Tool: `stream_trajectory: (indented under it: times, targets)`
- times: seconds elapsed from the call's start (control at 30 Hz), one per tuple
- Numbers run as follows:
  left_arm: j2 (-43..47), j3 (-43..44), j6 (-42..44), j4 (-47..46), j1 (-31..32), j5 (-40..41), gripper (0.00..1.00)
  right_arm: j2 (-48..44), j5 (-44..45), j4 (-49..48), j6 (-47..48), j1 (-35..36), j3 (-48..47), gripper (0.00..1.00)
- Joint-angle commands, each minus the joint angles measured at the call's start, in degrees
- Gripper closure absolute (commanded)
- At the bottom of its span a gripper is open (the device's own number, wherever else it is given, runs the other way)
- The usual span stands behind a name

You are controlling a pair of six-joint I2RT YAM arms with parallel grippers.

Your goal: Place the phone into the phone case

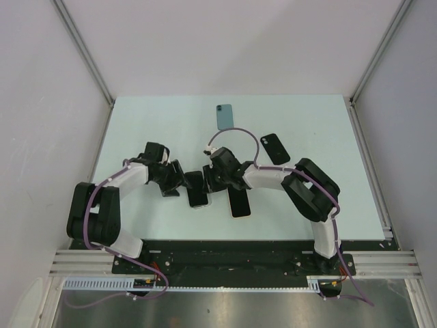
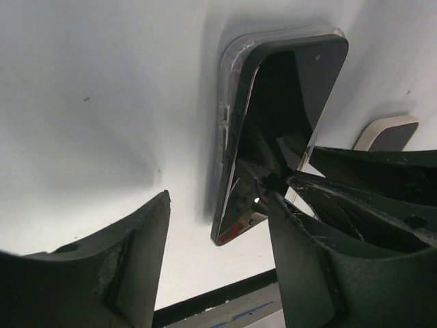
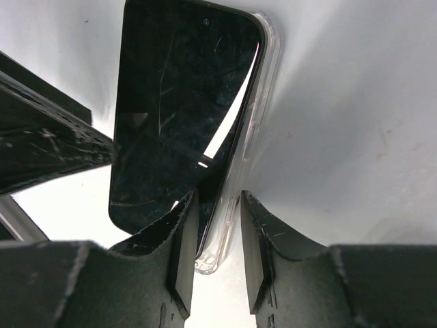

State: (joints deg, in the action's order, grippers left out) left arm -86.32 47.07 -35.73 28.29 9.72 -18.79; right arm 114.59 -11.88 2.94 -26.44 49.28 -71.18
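Tilted phone's (image 3: 177, 116) edge sits inside right hand (image 3: 217, 208).

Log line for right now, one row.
phone: tilted in clear case | left gripper: open, astride phone end | right gripper: astride phone-case edge

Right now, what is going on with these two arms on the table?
Both arms are working on one black phone. It lies partly in a clear case, with one long edge raised out of it, so it is not seated yet. The right gripper straddles the near edge of the phone and case; whether it pinches them is unclear. The left gripper is open, close to the phone.
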Motion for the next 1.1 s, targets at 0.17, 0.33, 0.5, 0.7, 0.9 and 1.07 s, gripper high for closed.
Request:
stream_trajectory:
  times: [0.17, 0.33, 0.5, 0.7, 0.9, 1.07]
  targets:
    - [1.8, -6.0, 0.3, -6.8, 0.3, -7.6, 0.57, 0.2, 2.4, -0.4, -9.9, 3.6, 1.6, 0.67]
    - [2.8, -7.6, -0.7, -7.0, 1.4, -7.3, 0.76, -1.6, 2.8, -2.3, -12.0, 3.6, 3.8, 0.65]
    - [2.7, -7.5, -2.2, -7.1, 4.8, -7.4, 0.9, -1.9, 2.1, -5.9, -13.1, 3.6, 5.1, 0.65]
    - [2.9, -5.1, -0.4, -0.6, 6.1, -0.1, 0.65, -1.4, 1.3, -7.8, -14.7, 3.6, 6.2, 0.65]
    - [4.6, -0.7, 1.9, 5.7, 6.0, 5.9, 0.49, -2.7, 2.1, -7.7, -14.9, 3.5, 7.5, 0.65]
    - [5.5, -2.5, 0.8, 2.4, 6.1, 1.7, 0.57, -3.1, 2.4, -7.8, -15.0, 3.4, 7.8, 0.65]
